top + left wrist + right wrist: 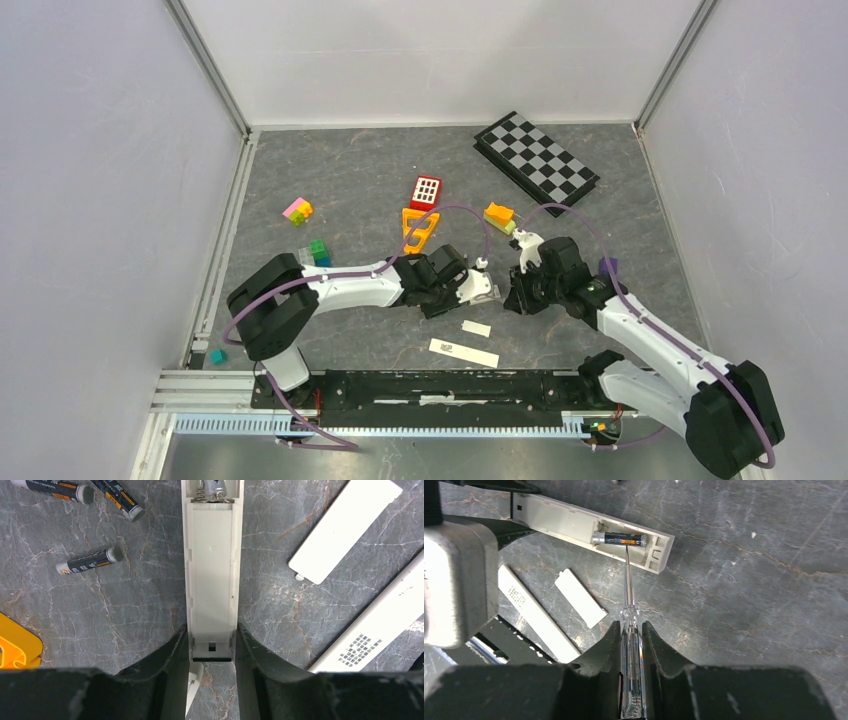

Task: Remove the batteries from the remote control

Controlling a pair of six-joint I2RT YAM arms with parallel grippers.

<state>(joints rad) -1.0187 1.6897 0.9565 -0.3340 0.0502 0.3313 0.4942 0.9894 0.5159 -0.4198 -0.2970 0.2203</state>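
Right hand (631, 626) is pinched narrow on the clear handle of a screwdriver (626, 580). The shaft pokes straight out ahead of it to the last battery (619, 539), tip touching the battery's side as far as I can tell. That battery sits in the open bay of the remote (564, 522), at the end farthest from my left hand (211, 629), which is clamped across the remote's other end to steady it.

Key thing for me: the battery's long axis runs along the remote, so crosswise to the shaft. I reckon a sideways pry should roll it out, rather than a push along its length. Right hand is clearly the nearer one.

Count: four batteries total, one in the remote and three loose batteries (90, 560) on the bench (749, 605) off to one side of the remote. On the remote's other side there's one battery cover (345, 527) and one long white bar with a printed code (372, 630). One screwdriver.
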